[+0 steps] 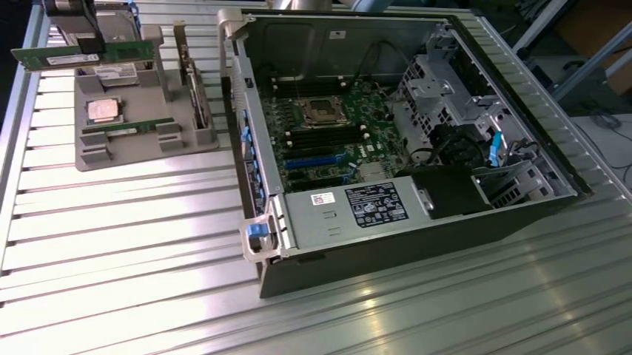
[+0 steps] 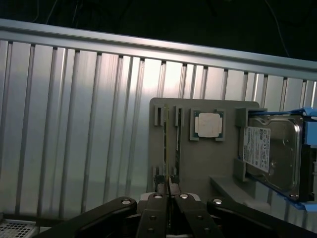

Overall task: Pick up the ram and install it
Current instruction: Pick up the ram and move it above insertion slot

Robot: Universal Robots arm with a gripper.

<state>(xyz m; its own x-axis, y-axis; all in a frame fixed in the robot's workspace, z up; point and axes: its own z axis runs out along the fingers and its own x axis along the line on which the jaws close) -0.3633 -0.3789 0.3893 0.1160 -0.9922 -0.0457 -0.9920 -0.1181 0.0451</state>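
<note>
Green and thin, the ram point(image 1: 49, 56) hangs clamped in the gripper point(image 1: 89, 43), above the far end of the grey tray point(image 1: 138, 151) at the exterior view's upper left. The fingers point(image 2: 184, 212) are closed on it near its middle, so both ends stick out past them. Its long axis lies about level and runs along the exterior view's left-right, crosswise to the fingers.

A second ram point(image 1: 123, 127) sits in the tray below, beside the processor point(image 1: 103, 109).

The dark slots point(image 1: 321, 139) on the board inside the open case point(image 1: 326, 44) lie well apart from the held stick, towards the exterior view's right and lower down. They appear to run close to the same direction as the ram, so little turning seems needed.
</note>
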